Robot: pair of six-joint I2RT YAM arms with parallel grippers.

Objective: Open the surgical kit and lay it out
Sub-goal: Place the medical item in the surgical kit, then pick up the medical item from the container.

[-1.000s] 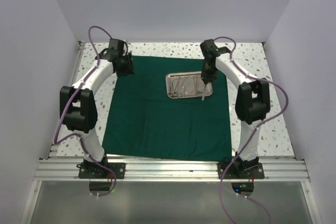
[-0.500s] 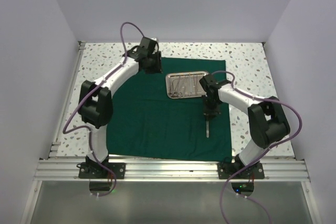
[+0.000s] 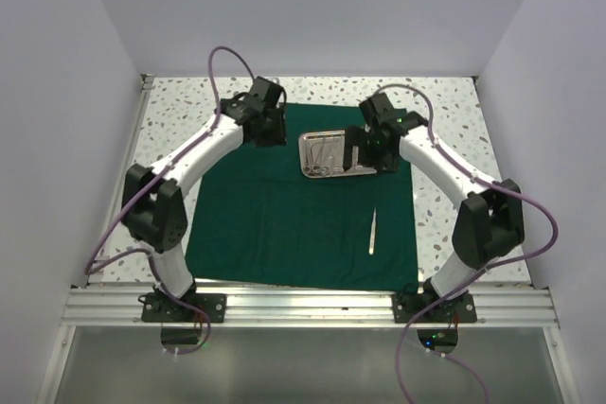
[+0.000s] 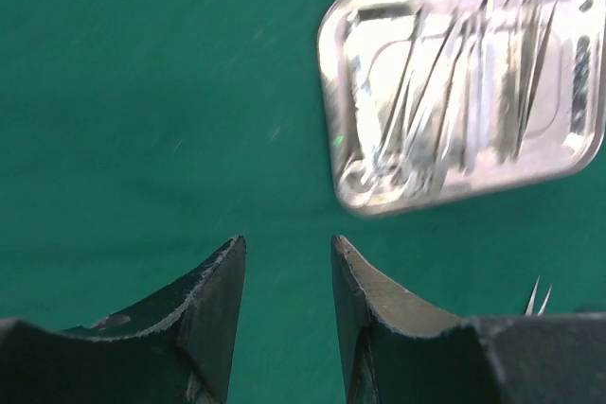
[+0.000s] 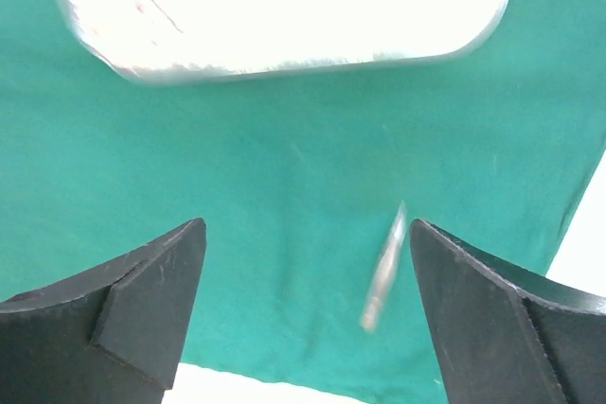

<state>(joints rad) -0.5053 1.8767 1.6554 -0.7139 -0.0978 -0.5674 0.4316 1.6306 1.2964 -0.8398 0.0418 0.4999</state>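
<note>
Bench [image 3: 454, 101] comes first for us: a speckled top with a dark green cloth [image 3: 284, 215] spread flat over most of its middle, reaching close to the near edge. We see the steel tray [image 3: 304, 150] resting on the cloth towards its far right corner, long side running left to right. Both arms reach to the far part of the cloth. The left pincer [image 4: 287, 245] hangs above bare cloth just left of the tray, its jaws parted by a narrow gap with nothing between them. The right pincer [image 5: 308, 224] hovers at the tray's right end, jaws spread wide and holding nothing. Inside the tray lie several thin steel tools [image 4: 454, 82], side by side; some have ring handles, and others are straight tweezers. One pair of tweezers [image 3: 373, 232] lies alone on the cloth near its right edge, between the tray and the near right corner, well apart from both pincers.
</note>
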